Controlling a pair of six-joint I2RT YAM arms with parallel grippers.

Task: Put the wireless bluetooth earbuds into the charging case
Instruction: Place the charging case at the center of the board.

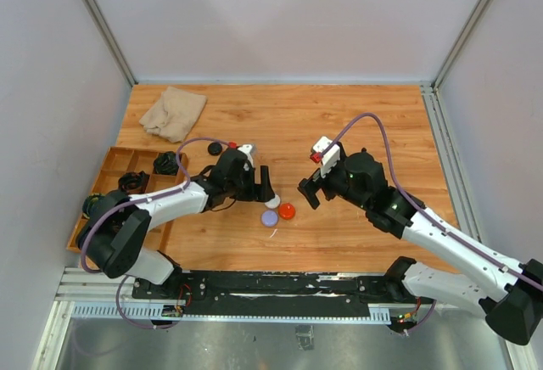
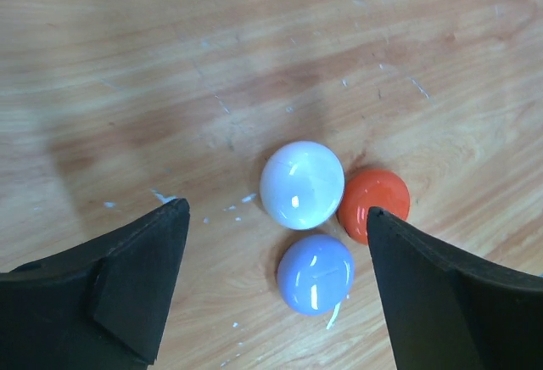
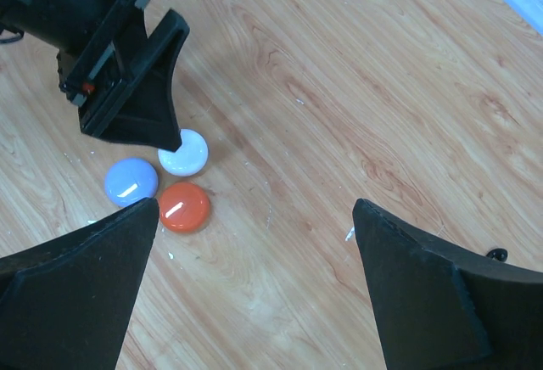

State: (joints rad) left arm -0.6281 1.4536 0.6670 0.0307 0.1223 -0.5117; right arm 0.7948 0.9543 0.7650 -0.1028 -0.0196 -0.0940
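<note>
Touching lilac puck (image 1: 270, 217), red puck (image 1: 287, 211) and white puck (image 2: 301, 185) sit under the open, empty left end effector (image 2: 273, 210). The right end effector (image 3: 254, 209) gapes empty alongside. Beyond, a black speck (image 1: 232, 144), maybe an earbud: fetching it wants a fine pinch.

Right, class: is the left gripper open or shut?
Open. The left gripper has its fingers wide apart, gripping nothing; the white puck, blue puck and red puck lie loose between them.
</note>
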